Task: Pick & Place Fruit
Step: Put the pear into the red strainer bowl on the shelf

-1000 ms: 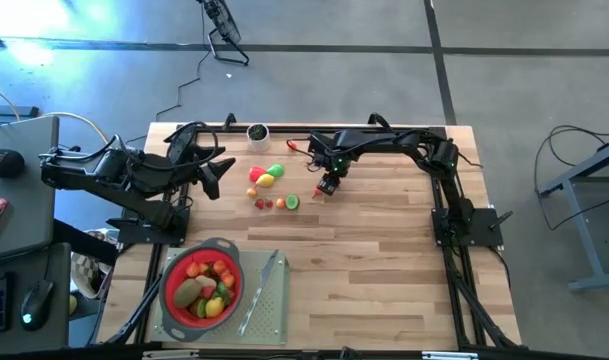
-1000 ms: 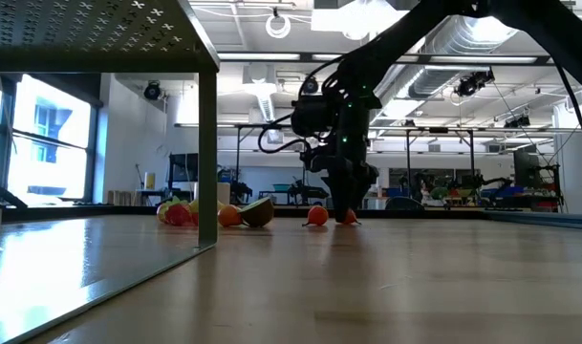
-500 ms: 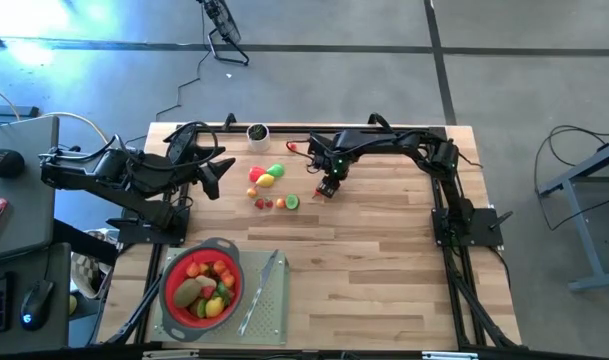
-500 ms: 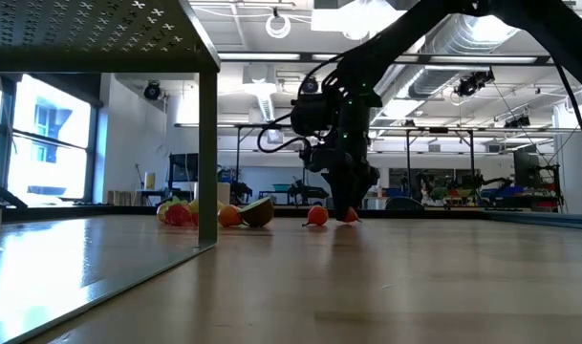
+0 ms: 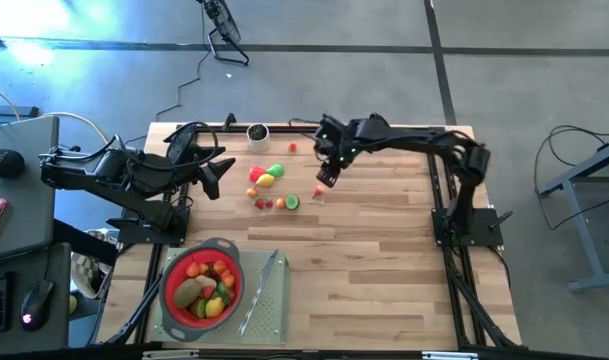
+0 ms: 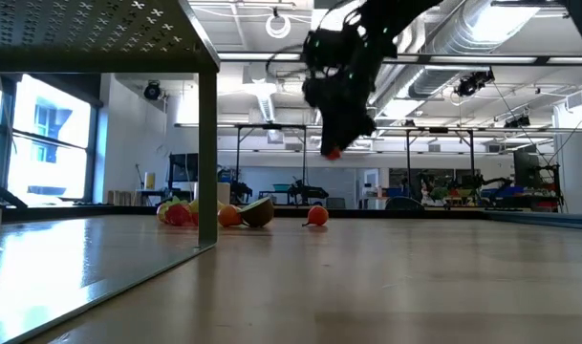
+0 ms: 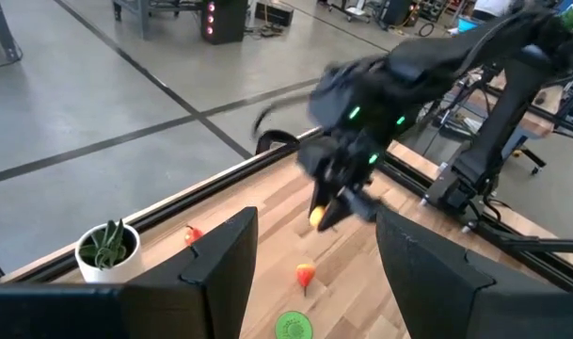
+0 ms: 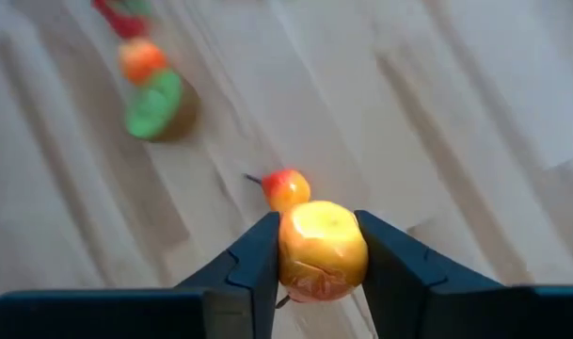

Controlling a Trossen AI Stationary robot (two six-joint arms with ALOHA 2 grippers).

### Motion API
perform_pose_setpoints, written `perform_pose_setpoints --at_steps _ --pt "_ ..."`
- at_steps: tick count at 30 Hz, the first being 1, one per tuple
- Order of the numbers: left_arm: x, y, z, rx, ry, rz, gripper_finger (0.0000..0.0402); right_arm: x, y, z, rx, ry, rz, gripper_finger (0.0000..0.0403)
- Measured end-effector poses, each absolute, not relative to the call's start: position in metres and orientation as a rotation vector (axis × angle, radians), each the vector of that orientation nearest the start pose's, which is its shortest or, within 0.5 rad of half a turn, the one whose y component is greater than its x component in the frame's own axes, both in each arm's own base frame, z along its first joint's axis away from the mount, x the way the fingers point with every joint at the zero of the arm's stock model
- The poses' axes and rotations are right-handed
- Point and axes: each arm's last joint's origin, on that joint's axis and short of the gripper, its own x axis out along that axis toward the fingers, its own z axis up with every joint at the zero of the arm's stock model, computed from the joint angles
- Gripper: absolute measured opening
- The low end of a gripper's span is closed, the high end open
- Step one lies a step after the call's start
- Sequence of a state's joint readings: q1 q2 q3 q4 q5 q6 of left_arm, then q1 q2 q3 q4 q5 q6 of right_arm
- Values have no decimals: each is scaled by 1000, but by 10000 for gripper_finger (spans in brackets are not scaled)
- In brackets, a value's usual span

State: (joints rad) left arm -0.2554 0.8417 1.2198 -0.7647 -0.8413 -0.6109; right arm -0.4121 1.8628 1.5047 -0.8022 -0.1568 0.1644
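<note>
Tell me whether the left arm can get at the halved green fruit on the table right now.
Probably yes. The left end effector is open and empty, and other small fruits lie between it and the halved green fruit. The right end effector, holding a yellow-orange fruit, hangs nearby.

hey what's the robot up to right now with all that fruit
The right gripper is shut on a small yellow-orange fruit, held in the air above the table near the loose fruit pile. Another small fruit lies just below it. The red strainer already holds several fruits. The left gripper waits open beside the pile.
</note>
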Motion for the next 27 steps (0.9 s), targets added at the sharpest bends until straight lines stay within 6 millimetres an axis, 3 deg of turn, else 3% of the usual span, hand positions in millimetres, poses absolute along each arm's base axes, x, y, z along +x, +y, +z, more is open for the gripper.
perform_pose_setpoints --at_steps 8,15,20,27 --pt "132 -12 414 -384 145 656 214 335 -136 318 453 755 -320 121" --pt "132 -12 414 -385 144 655 214 325 -115 373 388 448 -253 120" --pt "132 -12 414 -384 144 655 214 326 -98 392 348 325 -189 122" --pt "132 -13 414 -443 132 634 214 330 -85 396 332 292 -146 119"
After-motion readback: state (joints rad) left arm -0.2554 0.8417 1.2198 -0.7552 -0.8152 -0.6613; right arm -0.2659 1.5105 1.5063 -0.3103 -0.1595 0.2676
